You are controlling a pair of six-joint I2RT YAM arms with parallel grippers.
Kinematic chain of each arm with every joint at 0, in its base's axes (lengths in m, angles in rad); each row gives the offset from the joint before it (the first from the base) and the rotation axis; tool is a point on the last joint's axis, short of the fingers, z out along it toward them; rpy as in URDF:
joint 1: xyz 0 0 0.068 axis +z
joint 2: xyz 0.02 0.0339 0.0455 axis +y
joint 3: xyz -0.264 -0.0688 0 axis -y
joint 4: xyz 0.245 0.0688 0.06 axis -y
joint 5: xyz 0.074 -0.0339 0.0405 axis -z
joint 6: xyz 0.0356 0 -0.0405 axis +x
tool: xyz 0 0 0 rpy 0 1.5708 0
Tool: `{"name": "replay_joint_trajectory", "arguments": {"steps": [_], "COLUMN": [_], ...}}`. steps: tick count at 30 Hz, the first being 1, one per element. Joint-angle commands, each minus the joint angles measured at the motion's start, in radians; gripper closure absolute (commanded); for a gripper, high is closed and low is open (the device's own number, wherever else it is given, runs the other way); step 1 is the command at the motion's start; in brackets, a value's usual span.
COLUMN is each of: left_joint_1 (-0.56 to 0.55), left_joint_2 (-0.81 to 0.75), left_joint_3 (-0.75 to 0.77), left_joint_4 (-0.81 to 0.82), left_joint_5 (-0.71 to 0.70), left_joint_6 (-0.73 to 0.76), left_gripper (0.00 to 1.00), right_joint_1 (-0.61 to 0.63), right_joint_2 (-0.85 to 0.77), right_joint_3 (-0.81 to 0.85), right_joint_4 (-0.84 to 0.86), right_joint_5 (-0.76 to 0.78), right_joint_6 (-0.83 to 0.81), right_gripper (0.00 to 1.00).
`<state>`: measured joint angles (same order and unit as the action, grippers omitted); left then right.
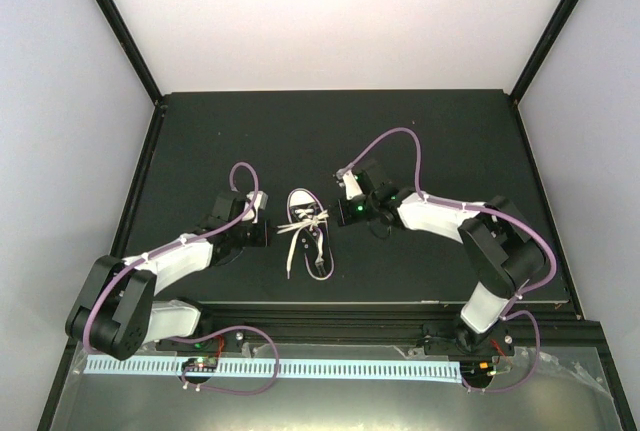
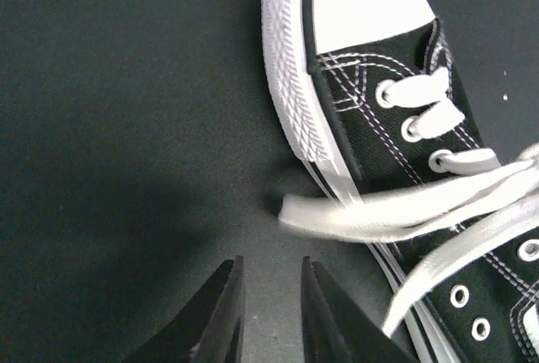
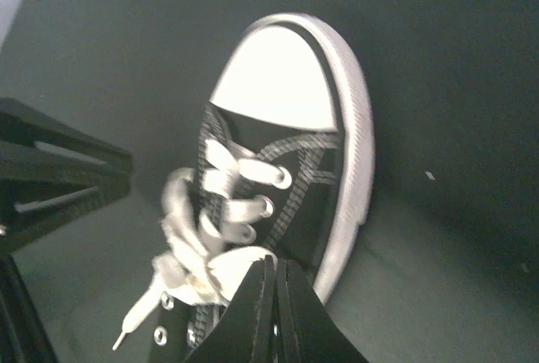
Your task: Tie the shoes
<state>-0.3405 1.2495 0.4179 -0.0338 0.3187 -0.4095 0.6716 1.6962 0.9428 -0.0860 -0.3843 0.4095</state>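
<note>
Where the sneaker lies: sneaker [image 1: 307, 233] upright on its sole at mid-table [image 1: 300, 131], toe pointing away from the arm bases, between the two grippers
Laces: laces [image 2: 404, 211] white, flat and tied in a bow; strands cross over the tongue and spill down the sides, with one folded end lying on the table just beyond the left fingertips
Handling: judged light, so likely to slide if a lace is pulled sideways; canvas upper soft, rubber rim and toe cap [image 3: 274, 77] firm; laces limp and thin, apt to flop and slip from a loose pinch
Where to take hold: on the lace strands, a little back from their ends; steady the shoe by its rim if it shifts
Left gripper [image 2: 269, 272]: low over the table beside the shoe's flank, jaws a narrow gap apart, nothing between them
Right gripper [image 3: 276, 272]: over the eyelet rows, jaws closed to a hairline; lace bunched against the tips, probably pinched, though the fingers hide the contact itself
Surroundings: purple cables [image 1: 400, 136] looping off both arms; slotted rail [image 1: 300, 366] along the near edge
In the way: the two grippers themselves, close together across a small shoe; crossed strands could be caught together
</note>
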Motion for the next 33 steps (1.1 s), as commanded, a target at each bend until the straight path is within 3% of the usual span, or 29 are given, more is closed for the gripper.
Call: {"name": "replay_joint_trajectory", "arguments": {"steps": [1,5,9,11,15,19,22,27,33], "left_joint_1": [0.009,0.007,-0.015,-0.035,-0.084,-0.122,-0.142,-0.162,-0.172], "left_joint_2": [-0.027,-0.068,-0.065,-0.031,0.049,0.102,0.128,0.172,0.214], "left_joint_3": [0.056,0.102,0.136,0.163,0.218,0.254,0.275,0.291,0.31], "left_joint_4": [-0.05,-0.057,0.007,0.017,0.014,0.021,0.015,0.01,-0.007], "left_joint_5": [-0.002,0.015,0.135,0.184,0.218,0.236,0.244,0.247,0.189], "left_joint_6": [0.024,0.073,0.121,0.143,0.191,0.237,0.267,0.292,0.296], "left_gripper": [0.73,0.53,0.45,0.44,0.43,0.43,0.43,0.42,0.47], "right_joint_1": [-0.007,-0.003,-0.003,-0.004,-0.026,-0.101,-0.143,-0.146,-0.139], "right_joint_2": [0.032,0.075,0.116,0.117,0.045,-0.035,-0.061,-0.019,0.054], "right_joint_3": [0.09,0.138,0.174,0.171,0.113,-0.001,-0.083,-0.138,-0.13], "right_joint_4": [-0.034,-0.051,-0.048,-0.035,0.008,0.102,0.18,0.268,0.319], "right_joint_5": [-0.086,-0.117,-0.134,-0.139,-0.121,-0.196,-0.262,-0.354,-0.424], "right_joint_6": [-0.101,-0.133,-0.131,-0.118,-0.091,-0.02,0.026,0.067,0.098], "right_gripper": [0.99,0.98,0.88,0.76,0.43,0.3,0.3,0.42,0.49]}}
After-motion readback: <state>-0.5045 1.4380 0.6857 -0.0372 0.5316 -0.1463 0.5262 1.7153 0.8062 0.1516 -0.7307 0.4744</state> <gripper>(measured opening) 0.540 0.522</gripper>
